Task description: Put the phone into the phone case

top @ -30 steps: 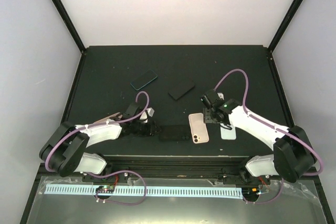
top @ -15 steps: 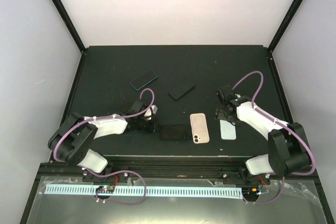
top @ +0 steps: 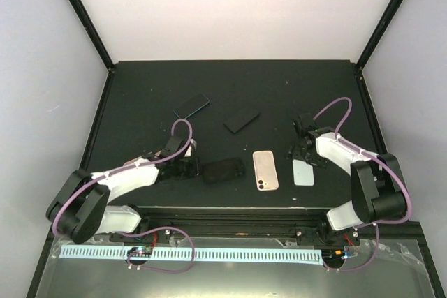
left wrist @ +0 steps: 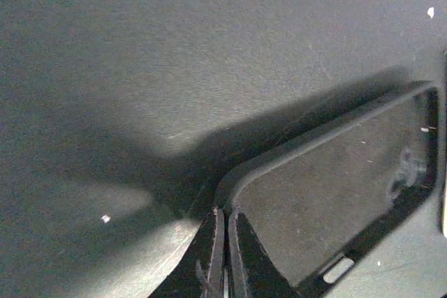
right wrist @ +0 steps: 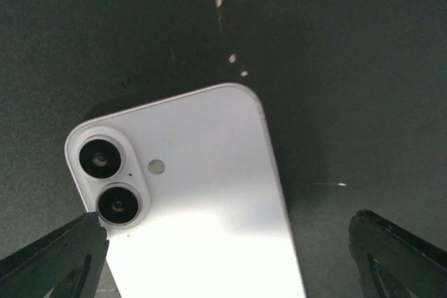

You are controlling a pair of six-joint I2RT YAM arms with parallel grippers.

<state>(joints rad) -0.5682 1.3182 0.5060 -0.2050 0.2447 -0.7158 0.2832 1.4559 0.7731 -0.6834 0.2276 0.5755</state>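
Dragged leftward and turned askew since a second ago, the black phone case (top: pixel 223 170) is now lying tilted near the front edge of the dark table (top: pixel 140 95), with the left gripper (top: pixel 186 167) gripping its left end. The jaws are pressing together on the case's raised rim at one corner, and in the wrist view the fingertips (left wrist: pixel 216 232) are meeting right at that edge. Just to the right, a pink phone (top: pixel 265 169) is lying back up, close beside the case but apart from it. Farther right, the right gripper (top: pixel 304 151), having swung away from the pink phone, is hovering over a white phone (right wrist: pixel 209 200) that is lying back up with its twin lenses showing. Its jaws are standing wide apart, one finger on either side of the handset. Behind, a teal-edged phone (top: pixel 191 105) and a flat black slab (top: pixel 242 118) are lying well apart from both arms.
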